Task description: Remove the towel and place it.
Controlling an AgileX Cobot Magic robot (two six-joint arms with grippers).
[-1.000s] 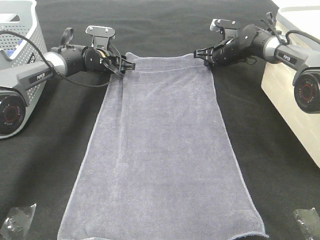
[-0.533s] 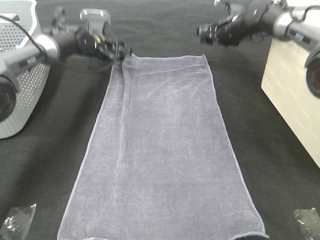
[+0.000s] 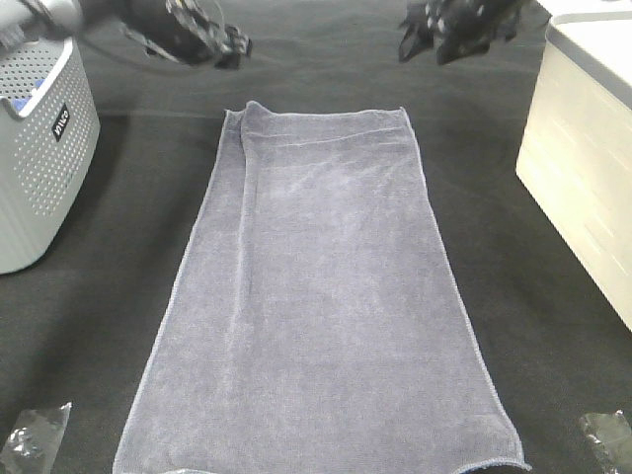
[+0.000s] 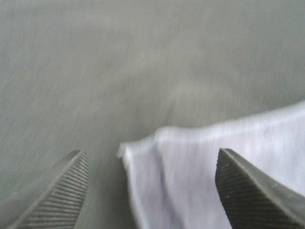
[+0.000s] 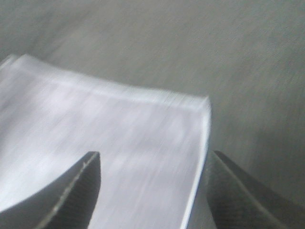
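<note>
Towel (image 3: 321, 306), soft, floppy and light, lies flat on the black surface (image 3: 513, 326) beside the grey basket (image 3: 39, 158); both grippers' fingers (image 4: 52, 191) (image 5: 66, 191) hang released above its far corners, probably the best pinch points.

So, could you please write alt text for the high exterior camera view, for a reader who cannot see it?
A long greyish-lavender towel lies flat on a black table cloth, with one far corner slightly folded over. Both grippers, left and right, hover blurred beyond its far end, holding nothing. A perforated grey basket stands left, a pale box right.
</note>
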